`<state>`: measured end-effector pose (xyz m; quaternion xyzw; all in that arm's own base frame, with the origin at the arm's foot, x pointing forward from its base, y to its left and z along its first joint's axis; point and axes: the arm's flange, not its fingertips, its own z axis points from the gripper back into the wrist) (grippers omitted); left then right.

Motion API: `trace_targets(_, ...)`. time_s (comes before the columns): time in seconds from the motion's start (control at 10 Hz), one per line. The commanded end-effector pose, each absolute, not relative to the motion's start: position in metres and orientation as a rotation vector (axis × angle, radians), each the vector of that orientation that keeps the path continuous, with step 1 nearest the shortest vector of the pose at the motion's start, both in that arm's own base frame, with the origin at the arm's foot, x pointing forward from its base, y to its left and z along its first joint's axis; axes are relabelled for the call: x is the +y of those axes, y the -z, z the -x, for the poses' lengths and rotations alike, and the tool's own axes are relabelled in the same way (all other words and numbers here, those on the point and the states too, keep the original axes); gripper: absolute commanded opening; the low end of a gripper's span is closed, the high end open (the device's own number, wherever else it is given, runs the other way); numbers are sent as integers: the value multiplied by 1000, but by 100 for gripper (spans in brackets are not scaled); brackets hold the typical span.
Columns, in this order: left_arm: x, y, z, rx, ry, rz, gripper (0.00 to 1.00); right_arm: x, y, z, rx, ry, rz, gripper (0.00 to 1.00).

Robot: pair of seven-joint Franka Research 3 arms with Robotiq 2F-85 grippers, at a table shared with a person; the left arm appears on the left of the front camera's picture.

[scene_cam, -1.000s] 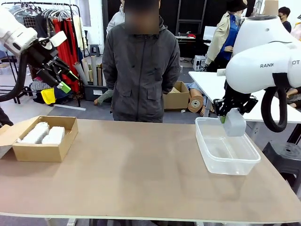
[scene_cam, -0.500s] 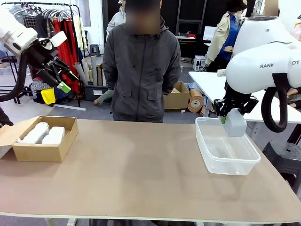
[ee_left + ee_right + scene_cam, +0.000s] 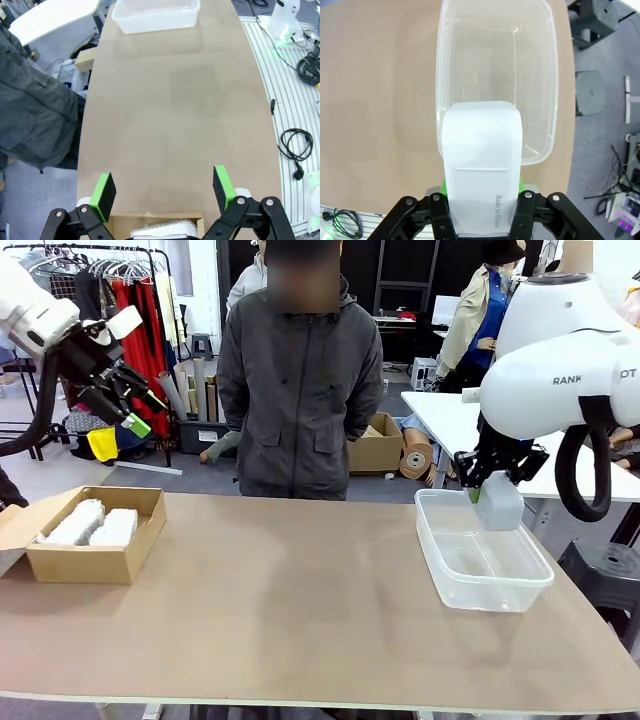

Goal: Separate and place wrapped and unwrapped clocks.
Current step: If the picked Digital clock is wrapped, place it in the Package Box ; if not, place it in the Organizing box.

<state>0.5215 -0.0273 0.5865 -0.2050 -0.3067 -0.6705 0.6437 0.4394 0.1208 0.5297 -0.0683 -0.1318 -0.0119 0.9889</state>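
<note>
The right gripper [image 3: 487, 490] hangs from a steeply bent right arm above the clear plastic tub [image 3: 445, 580], which stands at the right end of the table [image 3: 300, 620], near its far edge. Its jaws are clamped on the unwrapped clock [image 3: 499, 503], a bare white rounded-rectangular body held above the tub's far end, clear of the tub floor. In the right wrist view the clock [image 3: 481, 165] sits between the green pads and reaches out over the tub's [image 3: 547, 90] near rim (small print reading "Made in China" runs along one edge). The left gripper [image 3: 128, 400] is raised high above the left end of the table, its fingers angled down and to the right. Its jaws stand wide apart and hold nothing; the left wrist view shows both green pads [image 3: 105, 192] with bare tabletop between them. The two wrapped clocks [image 3: 95, 523] lie side by side in the brown cardboard box [image 3: 85, 560] at the table's left end. A person in a dark jacket [image 3: 300, 390] stands at the far edge, at mid-table.
</note>
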Motion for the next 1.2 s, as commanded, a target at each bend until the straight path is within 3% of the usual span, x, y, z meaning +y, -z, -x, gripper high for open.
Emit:
trace_targets(0.0, -24, -587, -519, -694, 1546, 462, 100, 123, -528, -474, -220, 43, 102, 0)
trace_targets(0.5, -24, -587, -519, -694, 1546, 462, 100, 103, -490, -569, -63, 81, 42, 0)
trace_targets(1.1, -24, -587, -519, -694, 1546, 462, 100, 41, -431, -577, 12, 98, 12, 0)
